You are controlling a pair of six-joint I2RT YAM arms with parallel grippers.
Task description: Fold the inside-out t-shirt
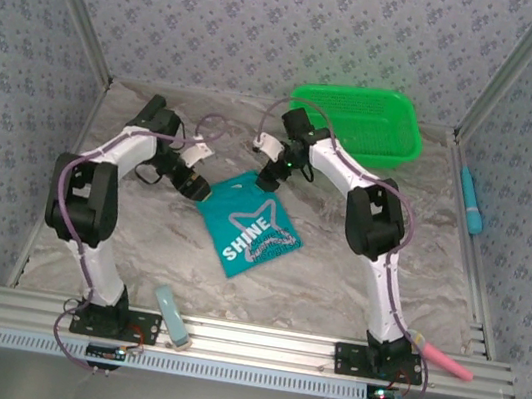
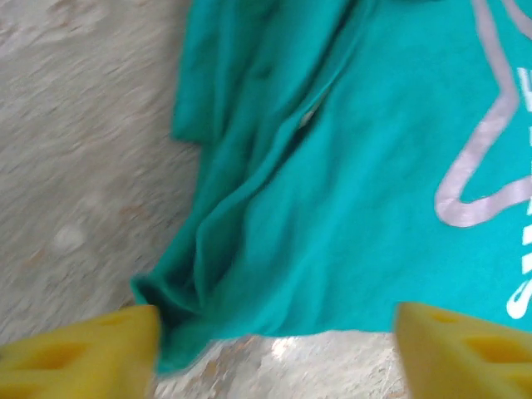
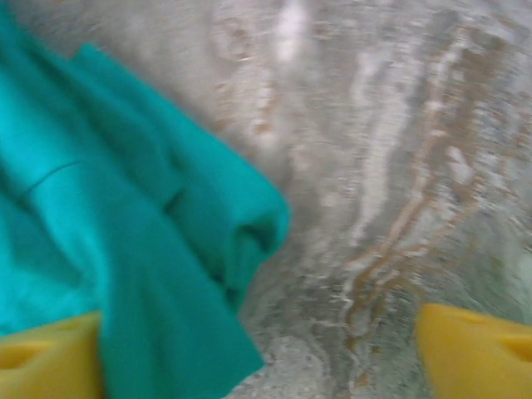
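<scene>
The teal t-shirt (image 1: 246, 227) lies folded into a small rectangle on the marble table (image 1: 355, 274), with a white star and the word SHINE facing up. My left gripper (image 1: 192, 186) hovers at its far left corner, open. In the left wrist view the yellow fingertips (image 2: 100, 353) stand wide apart over the rumpled cloth edge (image 2: 332, 208), holding nothing. My right gripper (image 1: 272, 175) hangs open over the far right corner. In the right wrist view the shirt's folded corner (image 3: 108, 233) sits by the left fingertip (image 3: 46, 357), with bare table between the jaws.
A bright green mesh basket (image 1: 359, 123) stands at the back right. A blue tool (image 1: 470, 202) rests on the right rail. A pink tool (image 1: 443, 359) and a pale blue one (image 1: 172, 316) lie on the front rail. Patterned walls enclose the table.
</scene>
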